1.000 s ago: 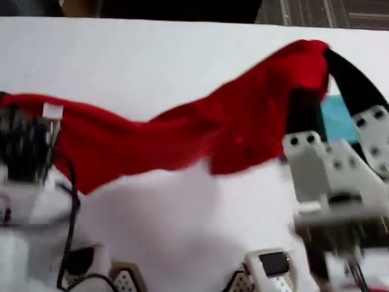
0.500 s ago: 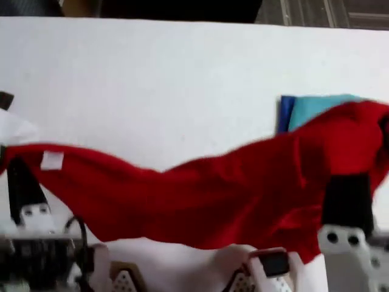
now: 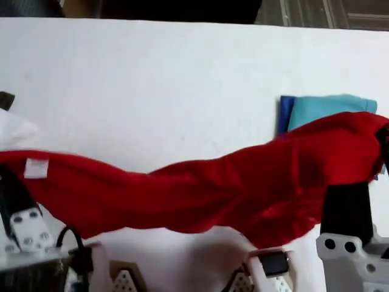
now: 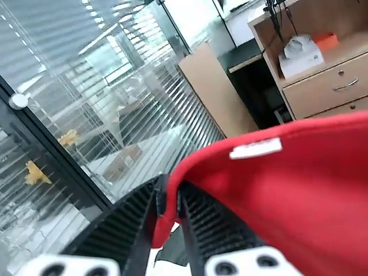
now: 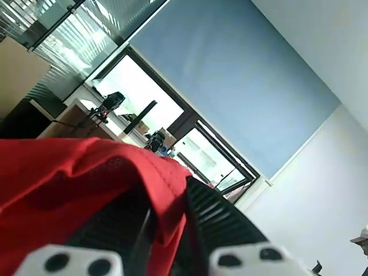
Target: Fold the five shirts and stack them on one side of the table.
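Red shirt (image 3: pixel 200 188) sags, apparently airborne; left and right jaws clench its ends.

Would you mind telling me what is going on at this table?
Two robot arms hold a red shirt stretched between them above the white table. The left end effector is shut on its edge near the white label, the right end effector on the opposite end. A folded teal shirt lies on a blue shirt at the table's right side.

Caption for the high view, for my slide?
Left gripper and right gripper hold a red shirt stretched over the table.
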Action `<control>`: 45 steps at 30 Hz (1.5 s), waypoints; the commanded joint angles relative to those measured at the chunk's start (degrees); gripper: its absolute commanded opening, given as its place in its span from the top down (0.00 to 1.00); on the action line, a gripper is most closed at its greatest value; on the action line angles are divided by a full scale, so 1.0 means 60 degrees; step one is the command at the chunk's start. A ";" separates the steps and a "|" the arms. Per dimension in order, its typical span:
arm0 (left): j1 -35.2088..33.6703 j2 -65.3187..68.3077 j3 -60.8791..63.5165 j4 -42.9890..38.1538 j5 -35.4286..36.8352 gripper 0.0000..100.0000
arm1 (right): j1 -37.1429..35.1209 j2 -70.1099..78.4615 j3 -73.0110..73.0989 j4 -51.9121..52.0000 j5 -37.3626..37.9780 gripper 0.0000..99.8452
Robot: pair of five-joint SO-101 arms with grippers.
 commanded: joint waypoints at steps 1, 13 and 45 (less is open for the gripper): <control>-0.0073 0.0059 0.1604 -0.0879 -0.0161 0.97 | 0.0037 0.0095 -0.0088 0.0212 0.0015 0.98; -0.0806 0.0000 0.4095 -0.2608 -0.0938 0.97 | 0.0037 0.0022 0.0469 0.0227 0.0015 0.98; -0.1055 0.0029 -0.0886 0.0264 -0.0542 0.98 | 0.0051 -0.1385 0.0498 0.0242 0.0088 0.98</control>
